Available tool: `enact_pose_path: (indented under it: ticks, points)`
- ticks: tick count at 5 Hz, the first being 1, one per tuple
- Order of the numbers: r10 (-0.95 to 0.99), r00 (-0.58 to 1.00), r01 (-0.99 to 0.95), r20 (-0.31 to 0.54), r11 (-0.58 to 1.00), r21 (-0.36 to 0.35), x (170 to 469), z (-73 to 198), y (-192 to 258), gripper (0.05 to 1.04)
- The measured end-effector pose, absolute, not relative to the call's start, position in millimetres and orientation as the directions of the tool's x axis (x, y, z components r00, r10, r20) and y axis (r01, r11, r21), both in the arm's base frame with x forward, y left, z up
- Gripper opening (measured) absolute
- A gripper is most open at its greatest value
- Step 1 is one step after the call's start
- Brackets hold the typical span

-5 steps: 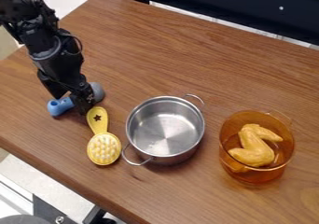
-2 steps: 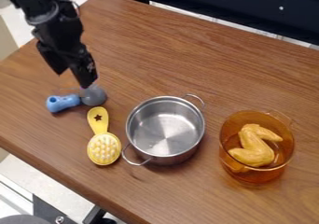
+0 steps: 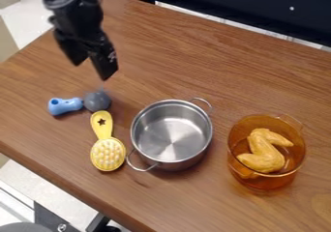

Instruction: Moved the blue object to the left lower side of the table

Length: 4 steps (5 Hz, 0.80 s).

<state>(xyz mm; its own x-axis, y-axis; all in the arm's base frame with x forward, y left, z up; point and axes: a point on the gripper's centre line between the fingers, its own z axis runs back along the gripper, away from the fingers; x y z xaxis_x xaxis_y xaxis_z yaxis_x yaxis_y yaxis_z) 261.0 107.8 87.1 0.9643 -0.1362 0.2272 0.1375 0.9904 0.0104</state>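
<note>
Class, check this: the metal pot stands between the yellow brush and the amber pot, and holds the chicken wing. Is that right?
The last part is wrong: the camera view shows the chicken wing in the amber pot. The metal pot does stand between that and the yellow brush.

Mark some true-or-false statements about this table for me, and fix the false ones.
1. The metal pot stands between the yellow brush and the amber pot. True.
2. The toy chicken piece lies in the metal pot. False: the toy chicken piece is in the amber pot.
3. The blue object has a rounded grey end. True.
4. The tool is gripping the blue object. False: the tool hangs above the table, and the blue object lies on it.
</note>
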Motion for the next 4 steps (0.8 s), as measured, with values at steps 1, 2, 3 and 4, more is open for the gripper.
enact_pose_path:
  ticks: [1, 2, 3, 4]
  points:
    - [-0.16, 0.961, 0.16, 0.224, 0.987, 0.019, 266.6, 86.2, 89.6, 0.999]
    - [-0.153, 0.959, 0.153, 0.24, 0.988, 0.019, 259.6, 83.0, 60.1, 0.999]
    - [-0.145, 0.952, 0.148, 0.27, 0.989, 0.01, 273.8, 89.3, 44.5, 0.999]
    - [-0.101, 0.958, 0.101, 0.268, 0.995, 0.014, 289.2, 86.1, 37.5, 0.999]
